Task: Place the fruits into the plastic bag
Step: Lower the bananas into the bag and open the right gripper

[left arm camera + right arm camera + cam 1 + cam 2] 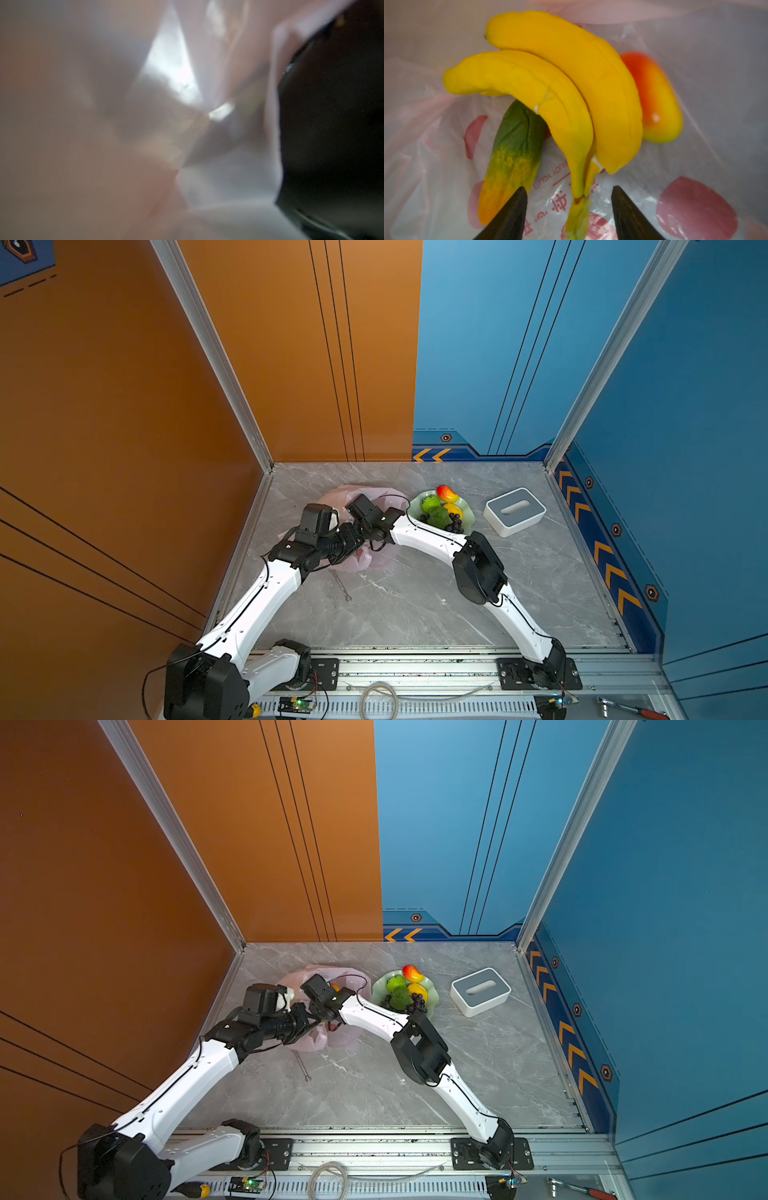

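Lying inside the plastic bag (716,93), the banana bunch (560,93) runs lengthwise away from the right gripper (568,188); its stem end points back between the spread fingers, which touch nothing, and its curved tips point deeper into the bag. A green-yellow piece (515,149) lies alongside, partly under the bunch; a red-orange mango (654,99) sits half hidden behind it. The left gripper (360,546) is at the bag's edge, jaws pressed together; its wrist view is only blurred pink film, so any pinch cannot be told; more fruits (442,508) fill a pale green dish (470,519) just beside the bag.
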You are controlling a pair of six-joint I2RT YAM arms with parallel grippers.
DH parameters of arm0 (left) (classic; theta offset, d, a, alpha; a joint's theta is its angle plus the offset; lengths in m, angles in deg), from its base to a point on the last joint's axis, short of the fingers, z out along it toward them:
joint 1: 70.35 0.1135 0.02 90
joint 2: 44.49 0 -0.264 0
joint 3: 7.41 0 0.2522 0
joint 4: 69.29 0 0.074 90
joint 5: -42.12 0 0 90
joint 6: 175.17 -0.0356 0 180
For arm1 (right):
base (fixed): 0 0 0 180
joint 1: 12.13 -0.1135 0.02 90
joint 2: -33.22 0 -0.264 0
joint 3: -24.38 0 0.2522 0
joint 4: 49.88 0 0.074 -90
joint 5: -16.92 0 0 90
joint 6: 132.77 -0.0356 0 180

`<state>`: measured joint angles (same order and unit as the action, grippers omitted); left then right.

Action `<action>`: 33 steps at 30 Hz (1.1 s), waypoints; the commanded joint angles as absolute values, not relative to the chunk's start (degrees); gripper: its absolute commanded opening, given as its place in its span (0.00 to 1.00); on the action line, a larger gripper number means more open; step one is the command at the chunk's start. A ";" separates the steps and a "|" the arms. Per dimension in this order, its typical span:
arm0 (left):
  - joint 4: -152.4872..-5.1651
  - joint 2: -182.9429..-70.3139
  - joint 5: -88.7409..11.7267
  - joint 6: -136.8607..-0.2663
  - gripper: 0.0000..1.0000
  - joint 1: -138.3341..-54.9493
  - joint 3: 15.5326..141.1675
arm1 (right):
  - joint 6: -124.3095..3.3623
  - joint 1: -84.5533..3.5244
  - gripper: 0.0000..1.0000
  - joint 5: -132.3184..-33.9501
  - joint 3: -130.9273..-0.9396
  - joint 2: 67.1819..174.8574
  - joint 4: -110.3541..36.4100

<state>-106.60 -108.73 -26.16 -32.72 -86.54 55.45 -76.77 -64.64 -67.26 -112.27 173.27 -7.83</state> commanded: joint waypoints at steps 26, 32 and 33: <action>-106.95 -106.19 -28.39 -32.61 0.00 -86.14 54.60 | -76.65 -64.39 0.88 -67.02 -106.94 163.25 -4.19; -107.21 -105.88 -27.83 -33.04 0.00 -85.13 54.58 | -74.05 -64.30 0.88 -70.22 -101.70 157.00 0.87; -107.30 -105.83 -27.75 -33.13 0.00 -84.95 54.61 | -74.06 -64.25 0.88 -70.42 -100.72 156.14 2.00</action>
<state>-105.42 -105.61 -24.92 -32.59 -86.21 55.25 -75.53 -64.21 -67.56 -102.76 160.61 -4.07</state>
